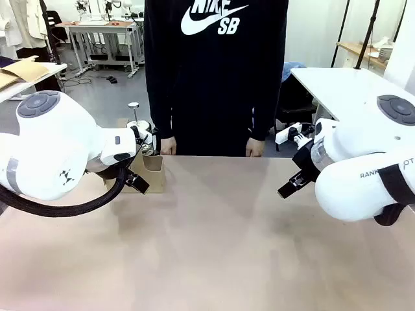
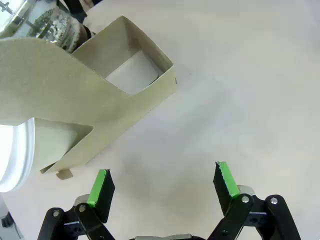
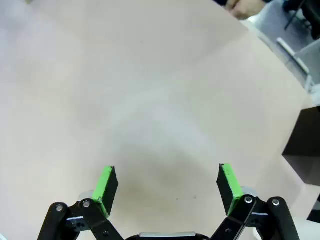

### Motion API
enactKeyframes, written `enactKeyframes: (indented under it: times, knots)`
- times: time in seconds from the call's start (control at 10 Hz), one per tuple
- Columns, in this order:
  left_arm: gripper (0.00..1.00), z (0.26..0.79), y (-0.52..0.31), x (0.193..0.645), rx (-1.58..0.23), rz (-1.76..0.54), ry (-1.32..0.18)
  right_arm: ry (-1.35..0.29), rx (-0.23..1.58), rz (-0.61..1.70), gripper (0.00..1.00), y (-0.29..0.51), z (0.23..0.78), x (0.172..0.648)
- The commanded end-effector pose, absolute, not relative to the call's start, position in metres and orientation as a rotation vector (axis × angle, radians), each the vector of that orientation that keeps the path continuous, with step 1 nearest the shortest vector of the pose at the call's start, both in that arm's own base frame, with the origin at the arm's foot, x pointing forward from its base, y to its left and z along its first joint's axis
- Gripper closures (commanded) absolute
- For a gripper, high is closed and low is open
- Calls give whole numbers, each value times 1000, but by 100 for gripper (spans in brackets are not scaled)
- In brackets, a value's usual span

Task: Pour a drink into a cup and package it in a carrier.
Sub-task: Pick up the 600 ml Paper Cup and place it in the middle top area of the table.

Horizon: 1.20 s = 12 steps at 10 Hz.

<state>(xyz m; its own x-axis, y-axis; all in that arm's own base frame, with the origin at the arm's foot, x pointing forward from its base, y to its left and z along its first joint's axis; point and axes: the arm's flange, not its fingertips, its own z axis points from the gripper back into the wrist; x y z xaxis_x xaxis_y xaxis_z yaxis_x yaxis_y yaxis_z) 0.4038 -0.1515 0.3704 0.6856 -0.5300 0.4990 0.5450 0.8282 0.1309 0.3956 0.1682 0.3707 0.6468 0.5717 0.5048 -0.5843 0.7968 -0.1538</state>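
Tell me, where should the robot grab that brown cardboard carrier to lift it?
The carrier is probably best taken by its upright middle panel, coming down from above with one finger on each face. The panel is a thin flat sheet rising over the low box, so open jaws can straddle it. The left gripper, open beside it, is the nearer one.

Jaws spread wide, empty, on left arm [image 1: 48, 146] and right arm [image 1: 363, 175].
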Motion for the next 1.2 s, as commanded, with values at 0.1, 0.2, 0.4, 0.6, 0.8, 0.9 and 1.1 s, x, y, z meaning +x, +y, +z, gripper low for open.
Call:
enactKeyframes:
  times: [0.1,0.2,0.4,0.6,0.8,0.9,1.1]
  knots:
    - [0,370,-151,404,-29,-602,-550,-566,24,658,0,168,371,396]
    - [0,370,-151,404,-29,-602,-550,-566,24,658,0,168,371,396]
    - [0,370,-151,404,-29,-602,-550,-566,24,658,0,168,371,396]
    - [0,370,-151,404,-29,-602,-550,-566,24,658,0,168,371,396]
    - [0,370,-151,404,-29,-602,-550,-566,23,658,0,168,371,396]
    - [0,370,-151,404,-29,-602,-550,-561,55,659,0,168,397,406]
    - [0,370,-151,404,-29,-602,-550,-557,88,636,0,155,467,437]
